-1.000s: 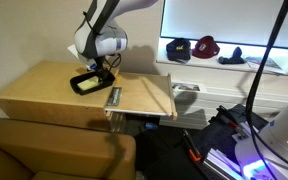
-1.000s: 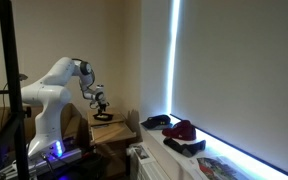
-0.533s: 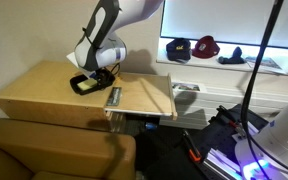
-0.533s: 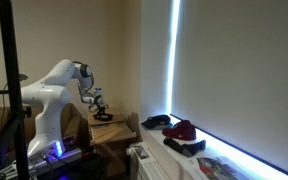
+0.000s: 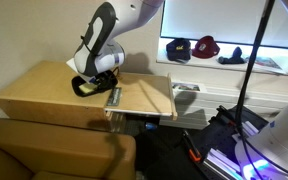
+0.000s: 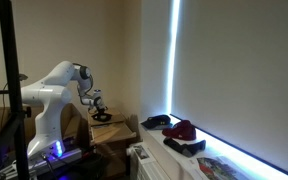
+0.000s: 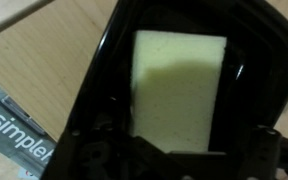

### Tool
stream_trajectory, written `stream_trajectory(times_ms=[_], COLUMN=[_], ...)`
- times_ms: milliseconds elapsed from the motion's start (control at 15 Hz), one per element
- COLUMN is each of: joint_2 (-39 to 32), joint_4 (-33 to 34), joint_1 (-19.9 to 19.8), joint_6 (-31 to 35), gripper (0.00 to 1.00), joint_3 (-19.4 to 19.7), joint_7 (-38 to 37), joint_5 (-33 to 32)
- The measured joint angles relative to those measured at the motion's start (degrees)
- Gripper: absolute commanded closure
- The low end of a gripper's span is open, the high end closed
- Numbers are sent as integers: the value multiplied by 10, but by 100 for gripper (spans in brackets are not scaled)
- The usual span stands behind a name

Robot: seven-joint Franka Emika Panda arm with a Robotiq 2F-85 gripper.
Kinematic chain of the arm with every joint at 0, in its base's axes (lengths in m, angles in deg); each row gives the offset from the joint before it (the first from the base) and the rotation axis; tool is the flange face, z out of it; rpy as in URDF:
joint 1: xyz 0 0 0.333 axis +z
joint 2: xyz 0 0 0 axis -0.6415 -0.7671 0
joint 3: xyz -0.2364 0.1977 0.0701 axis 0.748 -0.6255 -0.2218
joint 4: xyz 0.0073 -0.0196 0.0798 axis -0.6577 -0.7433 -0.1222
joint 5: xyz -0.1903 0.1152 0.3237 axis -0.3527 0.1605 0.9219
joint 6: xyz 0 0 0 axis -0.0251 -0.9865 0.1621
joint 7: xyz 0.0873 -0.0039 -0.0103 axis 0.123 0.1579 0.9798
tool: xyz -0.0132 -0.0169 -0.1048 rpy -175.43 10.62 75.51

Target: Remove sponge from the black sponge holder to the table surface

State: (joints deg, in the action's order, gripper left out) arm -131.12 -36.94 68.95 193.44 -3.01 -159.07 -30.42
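sponge [image 7: 179,90] not out of holder [image 7: 109,70] yet
fingers [image 5: 94,80] low over it, spread unclear, no grip visible; lift and place pending

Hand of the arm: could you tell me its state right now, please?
Hand: apparently open, low over the sponge in its tray, holding nothing.

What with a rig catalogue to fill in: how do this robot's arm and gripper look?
The arm is glossy white, built of rounded, tube-like segments with darker bands at the joints; it looks equally white in both exterior views. The gripper at its end is black and compact. A black cable runs along the arm; a blue-purple label shows near the wrist.
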Motion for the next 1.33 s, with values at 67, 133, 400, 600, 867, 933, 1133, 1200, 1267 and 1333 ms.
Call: stream_trajectory(times_ms=[67,133,400,600,867,933,1133,1200,1267,1333], joint_2=[-1,-1,-2,-3,-3,-3,5,14,28,44], joint_4=[3,8,23,34,46,49,52,52,49,45], joint_1=[0,0,-4,-10,-20,-23,-23,-23,-22,-23], joint_6=[-5,-12,-44,-67,-81,-84,-99,-112,-129,-147], gripper=[39,46,72,91,100,98,99,98,98,98], joint_3=[1,3,6,4,-2,-3,-4,-4,-5,-6], joint_7=[-2,-3,-17,-30,-38,-39,-39,-39,-39,-39], joint_5=[0,0,0,0,0,0,-7,-13,-19,-23])
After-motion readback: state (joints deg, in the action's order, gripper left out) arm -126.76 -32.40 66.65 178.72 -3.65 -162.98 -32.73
